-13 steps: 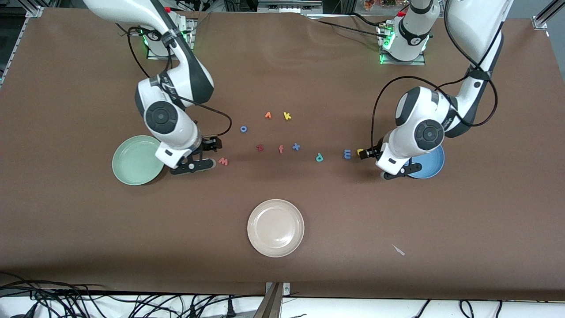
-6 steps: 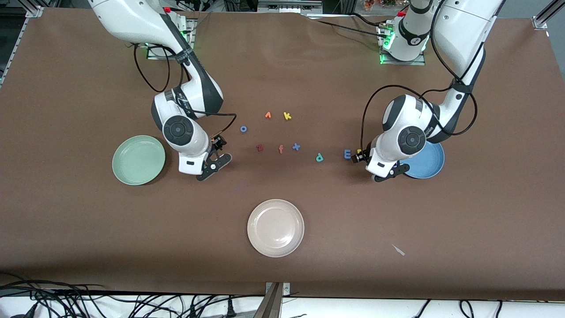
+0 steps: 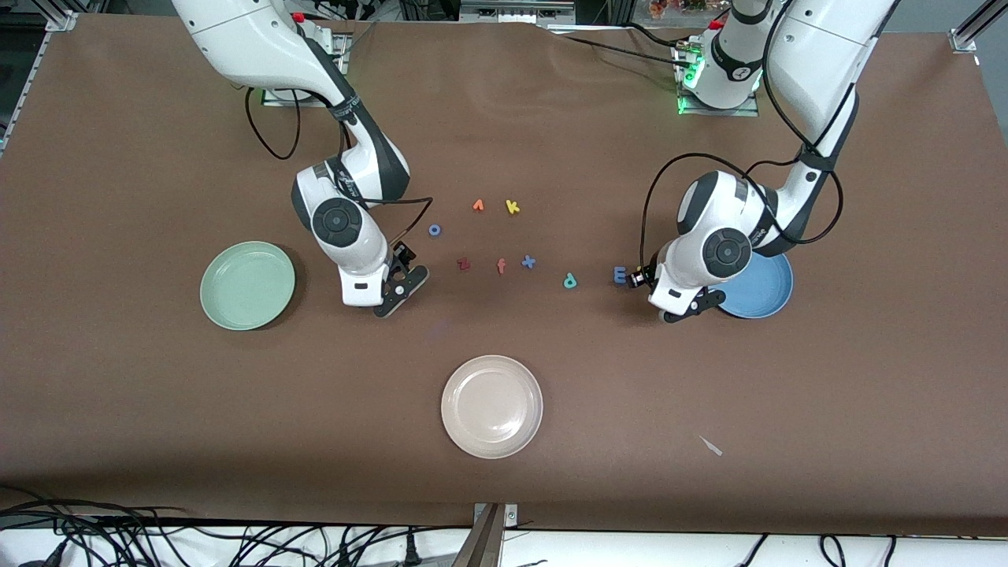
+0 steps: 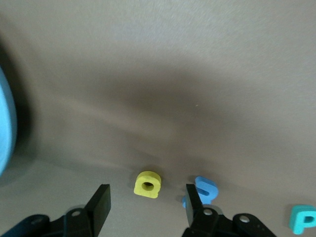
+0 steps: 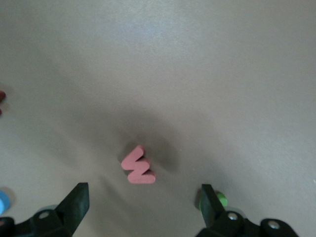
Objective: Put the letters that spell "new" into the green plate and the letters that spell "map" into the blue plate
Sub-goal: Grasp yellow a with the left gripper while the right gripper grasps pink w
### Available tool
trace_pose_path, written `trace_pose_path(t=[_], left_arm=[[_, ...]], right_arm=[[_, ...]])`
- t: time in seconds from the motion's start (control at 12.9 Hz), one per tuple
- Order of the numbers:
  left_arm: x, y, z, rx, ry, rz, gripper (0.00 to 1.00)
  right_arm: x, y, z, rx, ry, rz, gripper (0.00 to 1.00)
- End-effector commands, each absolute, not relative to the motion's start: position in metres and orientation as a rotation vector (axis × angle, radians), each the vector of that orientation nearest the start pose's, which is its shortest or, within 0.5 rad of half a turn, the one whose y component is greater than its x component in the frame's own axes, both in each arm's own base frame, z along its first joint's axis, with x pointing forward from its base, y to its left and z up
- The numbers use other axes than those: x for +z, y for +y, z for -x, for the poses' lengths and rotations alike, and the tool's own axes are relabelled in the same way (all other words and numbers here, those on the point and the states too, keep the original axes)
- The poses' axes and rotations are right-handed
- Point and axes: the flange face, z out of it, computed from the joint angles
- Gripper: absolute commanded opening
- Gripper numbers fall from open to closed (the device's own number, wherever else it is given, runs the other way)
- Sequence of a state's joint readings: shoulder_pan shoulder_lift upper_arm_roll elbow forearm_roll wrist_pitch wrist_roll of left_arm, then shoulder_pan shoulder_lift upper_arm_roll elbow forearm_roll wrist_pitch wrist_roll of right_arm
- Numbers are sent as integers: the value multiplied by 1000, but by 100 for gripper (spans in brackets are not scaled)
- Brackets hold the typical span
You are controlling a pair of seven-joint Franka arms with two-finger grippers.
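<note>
**Desk:** Anything plated?

**Me:** No. The green plate and the blue plate are both bare. My left gripper, beside the blue plate, has its fingers apart around the yellow a, not yet pinching. My right gripper is spread wide around the pink w, toward the green plate. All the letters remain.

The table wore a matt brown covering. The cream plate looked glossy; the pink w and yellow a looked matt, foamy.
</note>
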State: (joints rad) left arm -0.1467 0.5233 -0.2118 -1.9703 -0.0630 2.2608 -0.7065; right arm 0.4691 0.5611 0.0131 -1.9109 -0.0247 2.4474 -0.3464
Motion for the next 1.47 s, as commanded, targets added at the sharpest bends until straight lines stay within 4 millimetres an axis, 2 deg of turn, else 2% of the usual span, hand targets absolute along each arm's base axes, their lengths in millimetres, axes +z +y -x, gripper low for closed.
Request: trace_pose_path(t=[0.0, 0.23, 0.39, 0.7, 0.93, 1.09, 1.4], left_arm=[[180, -208, -538, 386, -720, 3079, 68], [179, -211, -536, 389, -759, 3068, 68], [179, -212, -536, 388, -776, 3064, 64], [177, -213, -535, 393, -795, 3056, 57], [172, -214, -533, 406, -792, 3051, 46], [169, -214, -533, 410, -791, 3049, 43], [163, -214, -534, 393, -796, 3058, 43]], right_arm=[[191, 283, -540, -44, -1453, 2800, 100], [189, 282, -539, -36, -1589, 2726, 96], [185, 282, -538, -31, -1644, 2694, 94], [183, 290, -535, -33, -1666, 2680, 89], [177, 293, -533, -26, -1679, 2672, 83], [174, 294, -533, -33, -1681, 2671, 77], [173, 296, -534, -43, -1687, 2668, 69]])
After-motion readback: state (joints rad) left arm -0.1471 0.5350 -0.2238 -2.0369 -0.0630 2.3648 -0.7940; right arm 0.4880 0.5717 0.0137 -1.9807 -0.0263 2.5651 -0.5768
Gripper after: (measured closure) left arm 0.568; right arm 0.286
